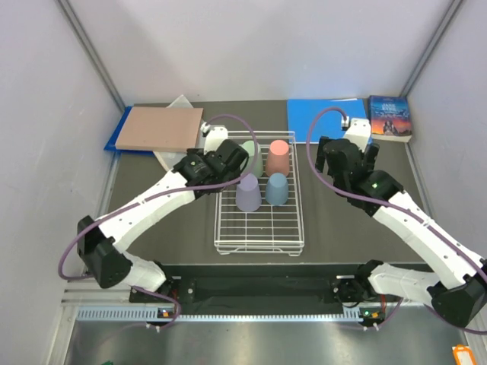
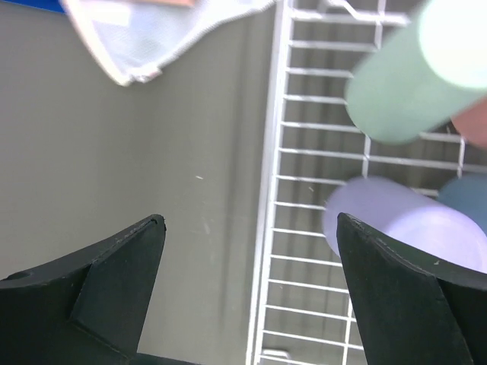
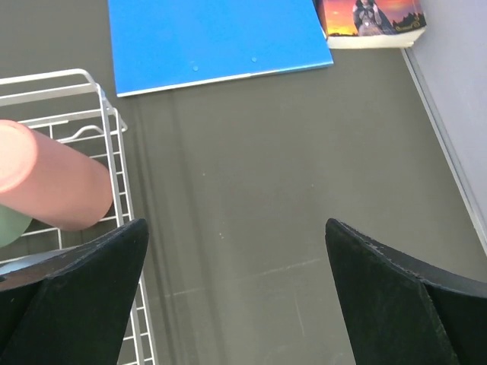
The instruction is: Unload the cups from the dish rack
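Note:
The white wire dish rack (image 1: 259, 228) sits mid-table with four upside-down cups at its far end: green (image 1: 255, 160), pink (image 1: 278, 157), purple (image 1: 249, 192) and blue (image 1: 276, 188). My left gripper (image 1: 232, 157) is open and empty, hovering over the rack's left edge beside the green cup and partly hiding it. In the left wrist view my gripper (image 2: 249, 222) straddles the rack's rim (image 2: 268, 190), with the purple cup (image 2: 396, 224) by the right finger and the green cup (image 2: 403, 91) beyond. My right gripper (image 1: 350, 158) is open and empty over bare table right of the rack. The right wrist view (image 3: 236, 224) shows the pink cup (image 3: 53, 186) at left.
A blue folder (image 1: 326, 118) and a book (image 1: 389, 116) lie at the back right. A tan board (image 1: 160, 128) on a blue sheet lies at the back left, with a white mesh sheet (image 2: 152, 38) under it near the rack. Walls enclose the table.

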Robot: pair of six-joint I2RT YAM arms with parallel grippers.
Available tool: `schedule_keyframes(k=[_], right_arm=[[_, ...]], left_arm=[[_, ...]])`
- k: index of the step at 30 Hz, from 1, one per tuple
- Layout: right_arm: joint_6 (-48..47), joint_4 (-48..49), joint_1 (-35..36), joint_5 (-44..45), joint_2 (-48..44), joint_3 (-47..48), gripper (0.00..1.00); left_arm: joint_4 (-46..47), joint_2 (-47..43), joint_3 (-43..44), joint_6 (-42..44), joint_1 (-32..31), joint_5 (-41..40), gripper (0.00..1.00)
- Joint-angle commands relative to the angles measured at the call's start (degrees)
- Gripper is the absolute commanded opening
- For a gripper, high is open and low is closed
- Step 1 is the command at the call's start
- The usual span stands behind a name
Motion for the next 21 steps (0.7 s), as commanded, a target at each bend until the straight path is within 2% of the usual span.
schedule_keyframes(k=[1, 3, 5, 8, 13, 21], right_arm=[[4.4, -1.3, 0.7, 2.2, -1.5, 1.1, 1.0], [4.8, -1.1, 0.7, 1.7, -2.2, 1.1, 1.0], [2.7, -1.3, 0.8, -2.5, -2.4, 2.4, 1.0], [1.3, -0.7, 1.8, -6.1, -3.1, 2.3, 1.0], [0.1, 2.0, 3.4, -6.1, -4.8, 0.4, 1.0], [-3.6, 2.4, 4.0, -5.1, -4.7, 1.1, 1.0]], left_arm=[[-2.2, -5.5, -0.4, -2.2, 0.3, -9.6, 0.99], [-1.6, -7.1, -0.3, -0.9, 0.2, -10.6, 0.99], [-0.4, -8.6, 0.0, 1.3, 0.2, -9.8, 0.99], [3.6, -11.1, -1.3, 5.1, 0.2, -5.4, 0.99], [7.8, -13.1, -4.9, 7.3, 0.2, 2.2, 0.99], [8.8, -10.5, -1.8, 8.8, -1.2, 6.5, 0.99]])
